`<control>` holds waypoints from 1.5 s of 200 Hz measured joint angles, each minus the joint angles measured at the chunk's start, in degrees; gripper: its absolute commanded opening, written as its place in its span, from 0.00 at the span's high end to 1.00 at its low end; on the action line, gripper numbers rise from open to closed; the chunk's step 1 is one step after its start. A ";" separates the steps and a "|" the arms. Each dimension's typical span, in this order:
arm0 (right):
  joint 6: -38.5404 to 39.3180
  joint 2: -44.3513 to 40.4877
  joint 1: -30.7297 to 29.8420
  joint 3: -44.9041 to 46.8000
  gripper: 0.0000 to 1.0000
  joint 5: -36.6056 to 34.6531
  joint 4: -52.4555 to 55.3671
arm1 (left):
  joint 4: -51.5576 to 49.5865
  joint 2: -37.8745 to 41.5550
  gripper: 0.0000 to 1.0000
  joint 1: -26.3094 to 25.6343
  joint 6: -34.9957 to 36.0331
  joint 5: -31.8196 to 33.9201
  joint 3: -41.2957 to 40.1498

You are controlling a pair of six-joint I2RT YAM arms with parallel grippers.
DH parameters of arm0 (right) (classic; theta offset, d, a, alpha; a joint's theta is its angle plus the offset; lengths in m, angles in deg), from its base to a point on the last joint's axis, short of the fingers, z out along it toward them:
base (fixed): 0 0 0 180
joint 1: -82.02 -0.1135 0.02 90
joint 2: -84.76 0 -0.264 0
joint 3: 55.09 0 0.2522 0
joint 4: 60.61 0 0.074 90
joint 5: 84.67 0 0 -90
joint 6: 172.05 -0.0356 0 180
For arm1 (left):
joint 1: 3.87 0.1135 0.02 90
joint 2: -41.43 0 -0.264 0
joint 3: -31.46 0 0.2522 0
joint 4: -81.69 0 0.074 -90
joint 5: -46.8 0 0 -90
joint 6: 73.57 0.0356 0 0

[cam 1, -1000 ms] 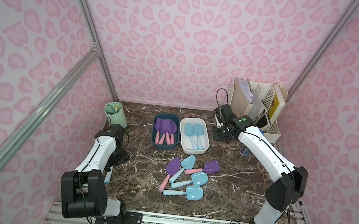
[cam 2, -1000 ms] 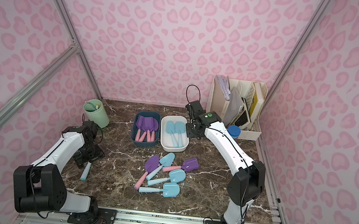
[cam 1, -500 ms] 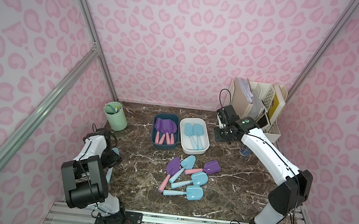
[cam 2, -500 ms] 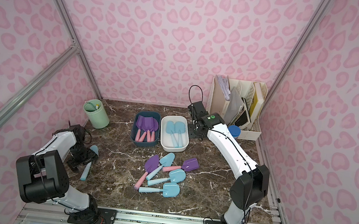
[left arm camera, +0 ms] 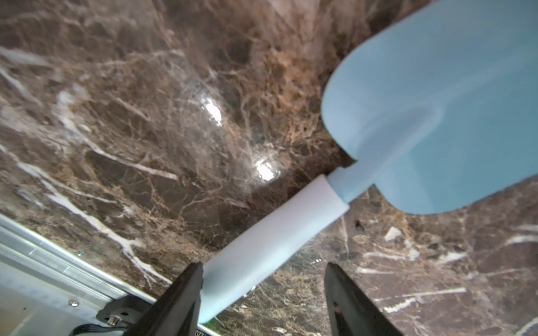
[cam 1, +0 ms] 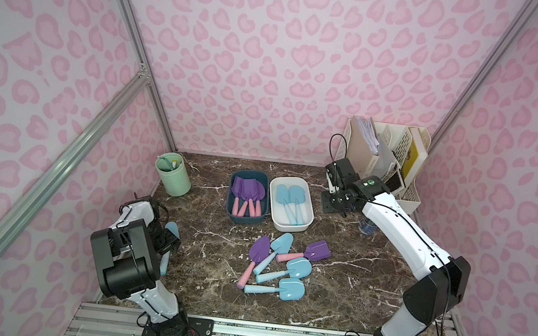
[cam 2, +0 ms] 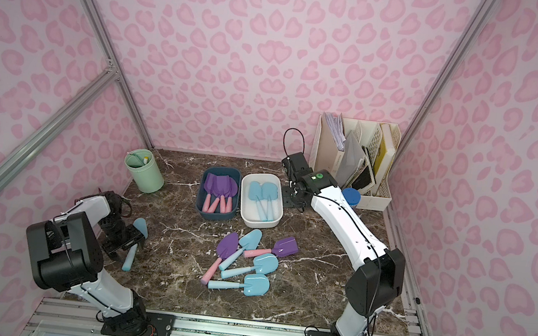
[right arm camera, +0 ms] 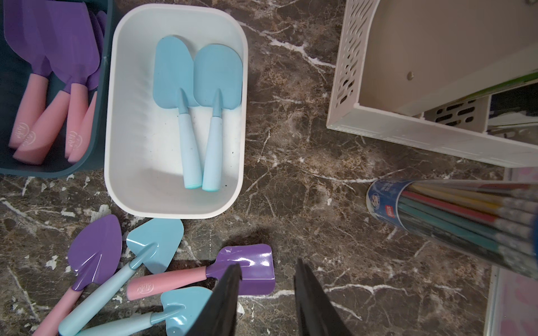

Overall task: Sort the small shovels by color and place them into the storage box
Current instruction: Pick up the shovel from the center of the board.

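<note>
While five small shovels (cam 1: 278, 267) lie heaped mid-table, two purple with pink handles and three light blue, the left gripper (left arm camera: 263, 266) sits low over a sixth, a lone blue shovel (left arm camera: 431, 116) near the left edge of the marble table (cam 1: 351, 283). Its jaws stand apart around the pale handle (left arm camera: 276, 238), one finger touching it and the other clear, so nothing is clamped yet. The right gripper (right arm camera: 267, 264) hangs near the white box (cam 1: 288, 227), jaws slightly parted and empty. That box holds two blue shovels (cam 1: 288, 194). The dark blue box (cam 1: 230, 206) beside it holds purple shovels (cam 1: 246, 190). The lone shovel looks like light, rigid, glossy plastic, likely to slide or roll. Its round handle, gripped crosswise near the middle, seems the surest hold. The broad, thin blade offers little.
</note>
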 measured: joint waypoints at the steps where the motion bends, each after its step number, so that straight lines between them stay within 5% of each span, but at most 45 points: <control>1: 0.00 0.00 -0.02 0.00 0.63 0.00 0.00 | 0.00 -0.02 0.33 0.00 0.00 -0.04 0.00; 106: -0.26 -0.85 -0.04 0.59 0.63 -0.46 0.42 | 0.42 -1.14 0.55 0.00 1.51 -2.99 0.04; 177: -0.72 -0.94 -0.04 1.01 0.64 -0.44 0.20 | 0.61 -2.71 0.46 -1.36 1.97 -4.76 0.33; 300: -0.85 -0.94 -0.07 1.73 0.65 -0.31 -0.61 | 0.13 -3.08 0.72 -4.28 2.97 -4.20 0.57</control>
